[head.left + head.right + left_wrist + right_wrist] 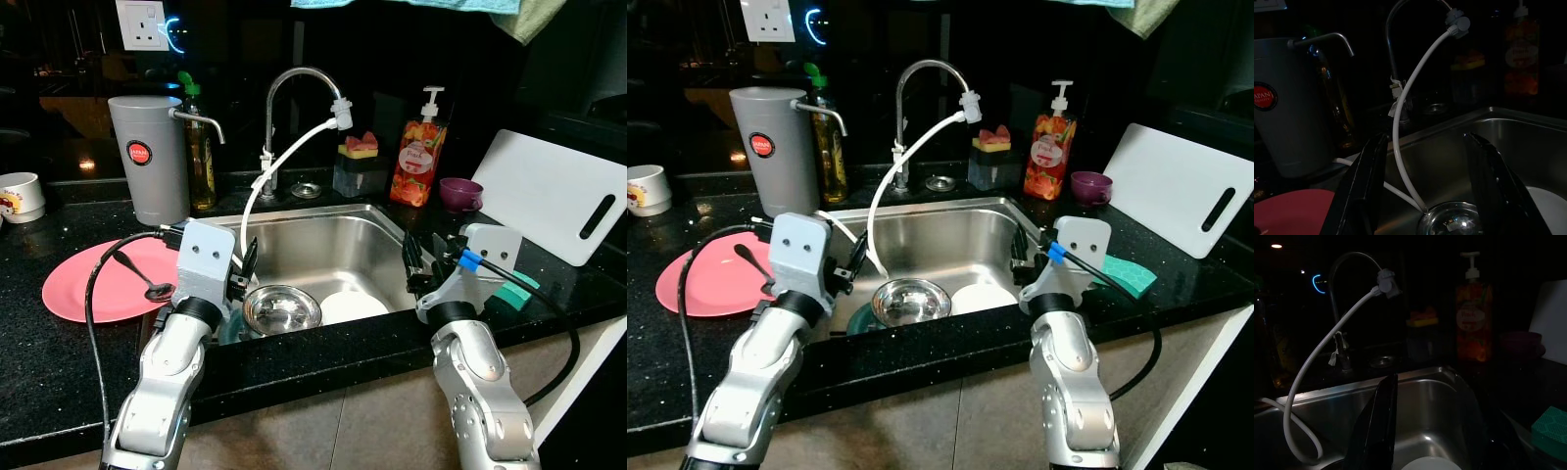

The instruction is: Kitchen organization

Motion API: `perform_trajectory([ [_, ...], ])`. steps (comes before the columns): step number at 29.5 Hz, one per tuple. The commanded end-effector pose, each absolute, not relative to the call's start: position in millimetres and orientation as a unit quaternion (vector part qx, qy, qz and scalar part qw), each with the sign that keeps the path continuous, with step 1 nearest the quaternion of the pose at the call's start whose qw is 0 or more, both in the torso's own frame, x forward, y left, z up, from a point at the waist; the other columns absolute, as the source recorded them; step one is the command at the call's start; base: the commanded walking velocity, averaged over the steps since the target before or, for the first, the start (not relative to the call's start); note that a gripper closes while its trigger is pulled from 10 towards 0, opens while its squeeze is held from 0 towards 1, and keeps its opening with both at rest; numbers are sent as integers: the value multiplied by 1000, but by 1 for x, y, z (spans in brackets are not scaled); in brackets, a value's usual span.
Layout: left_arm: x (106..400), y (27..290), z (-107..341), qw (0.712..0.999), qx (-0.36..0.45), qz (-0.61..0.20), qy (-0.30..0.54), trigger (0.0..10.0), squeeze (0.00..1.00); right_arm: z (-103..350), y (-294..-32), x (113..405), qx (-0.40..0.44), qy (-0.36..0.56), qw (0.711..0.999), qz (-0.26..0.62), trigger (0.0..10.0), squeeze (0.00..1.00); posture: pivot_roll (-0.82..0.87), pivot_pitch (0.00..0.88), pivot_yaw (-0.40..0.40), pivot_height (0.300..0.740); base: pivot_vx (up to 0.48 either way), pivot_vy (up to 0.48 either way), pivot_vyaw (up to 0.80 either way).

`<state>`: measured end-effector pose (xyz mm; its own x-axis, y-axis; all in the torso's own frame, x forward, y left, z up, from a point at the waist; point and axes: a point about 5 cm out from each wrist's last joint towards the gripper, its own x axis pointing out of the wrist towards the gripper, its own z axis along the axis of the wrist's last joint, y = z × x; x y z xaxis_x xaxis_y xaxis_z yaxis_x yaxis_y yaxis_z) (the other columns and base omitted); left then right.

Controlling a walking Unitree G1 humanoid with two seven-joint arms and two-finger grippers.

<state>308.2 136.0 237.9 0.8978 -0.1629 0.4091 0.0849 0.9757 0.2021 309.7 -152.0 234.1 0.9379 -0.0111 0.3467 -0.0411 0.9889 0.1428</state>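
In the steel sink (323, 230) lie a steel bowl (281, 308) and, to its right, a white plate (353, 306). A pink plate (98, 284) with a dark spoon (147, 284) on it rests on the black counter left of the sink. My left gripper (245, 264) hovers at the sink's front left corner, high above the steel bowl, open and holding nothing (1426, 142). At the sink's front right corner, near the white plate, my right gripper (411, 257) also stands open and holds nothing (1437, 394).
A faucet (294, 88) with a white hose (269, 176) runs into the sink. Behind stand a grey dispenser (149, 157), an oil bottle (201, 147), a sponge holder (358, 162), a soap bottle (419, 152) and a purple bowl (459, 193). A white cutting board (554, 196), green sponge (514, 292) and mug (20, 196) are on the counter.
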Motion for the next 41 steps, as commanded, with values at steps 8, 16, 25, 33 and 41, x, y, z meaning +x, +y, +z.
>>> perform_trajectory([
  [8,308,136,240,969,93,-63,-222,10000,0,233,-151,310,80,-175,981,8,10000,0,73,0,-80,740,0,0,0],
  [16,308,135,240,969,93,-63,-222,10000,0,233,-152,310,80,-175,981,7,10000,0,71,0,-80,740,0,0,0],
  [25,308,135,241,969,92,-64,-222,10000,0,234,-152,310,79,-176,981,7,10000,0,70,0,-80,740,0,0,0],
  [33,309,135,241,968,93,-63,-222,10000,0,234,-152,311,79,-175,981,7,10000,0,70,0,-80,740,0,0,0],
  [41,309,135,241,968,92,-63,-223,10000,0,233,-152,310,78,-175,981,6,10000,0,70,0,-80,740,0,0,0],
])
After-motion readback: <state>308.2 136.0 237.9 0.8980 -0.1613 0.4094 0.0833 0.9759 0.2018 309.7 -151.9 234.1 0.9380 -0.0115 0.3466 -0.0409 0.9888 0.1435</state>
